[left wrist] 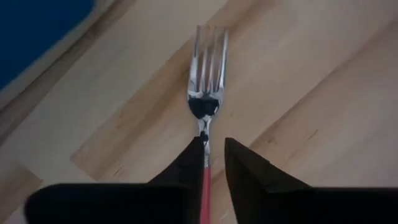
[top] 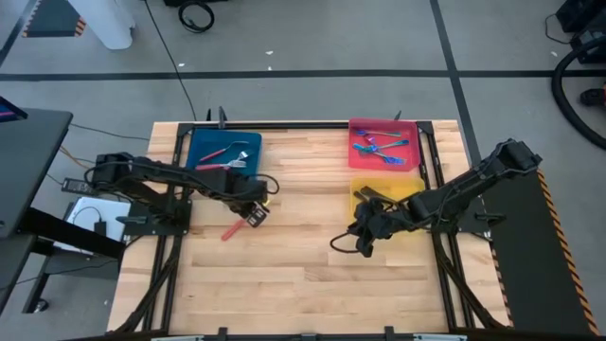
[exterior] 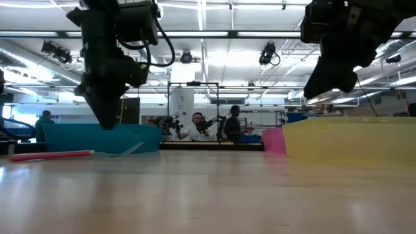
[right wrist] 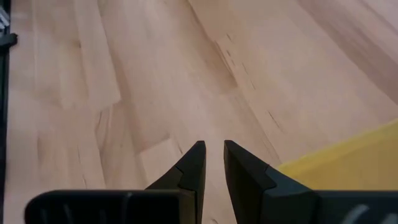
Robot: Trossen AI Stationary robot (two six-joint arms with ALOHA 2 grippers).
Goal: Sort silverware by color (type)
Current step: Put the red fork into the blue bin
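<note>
A pale wooden table (top: 294, 275) is seen from above on a grey floor, with three trays at its far side: a blue tray (top: 204, 147) at the left, a pink tray (top: 358, 128) at the right and a yellow tray (top: 360, 187) just nearer than the pink one. Red-handled forks (top: 227, 152) are collected in the blue tray and blue iridescent forks (top: 379, 147) in the pink one, so a colour is evidently assigned to each tray. The left gripper (top: 254, 210) is placed near the blue tray, over a red-handled fork (top: 232, 230) on the bare wood. The right gripper (top: 365, 237) is held beside the yellow tray, over empty wood.

From table height, a large lit hall with people is seen behind. The red handle (exterior: 52, 155) is shown lying flat on the board before the blue tray, with the left arm above it.

In the left wrist view, the fork's silver tines (left wrist: 210, 53) are pointed away and its red handle is lying on the wood below the slightly parted fingers (left wrist: 249, 171). It is not pinched.

In the right wrist view, the fingers (right wrist: 245, 168) are held slightly apart with nothing between them, a corner of the yellow tray nearby; this arm is judged to be waiting.
</note>
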